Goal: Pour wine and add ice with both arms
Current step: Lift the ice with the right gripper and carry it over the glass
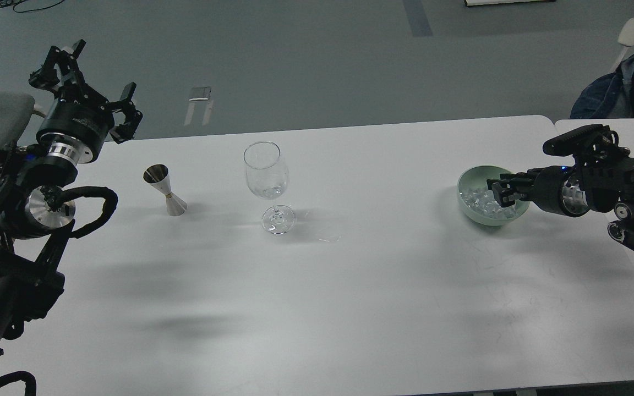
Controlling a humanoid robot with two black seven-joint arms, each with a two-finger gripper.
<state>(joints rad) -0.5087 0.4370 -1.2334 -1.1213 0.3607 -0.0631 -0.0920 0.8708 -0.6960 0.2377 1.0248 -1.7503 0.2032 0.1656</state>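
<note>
Pale green bowl point(468, 209), silver jigger point(165, 189), white table point(350, 286), clear ice point(479, 199).
</note>
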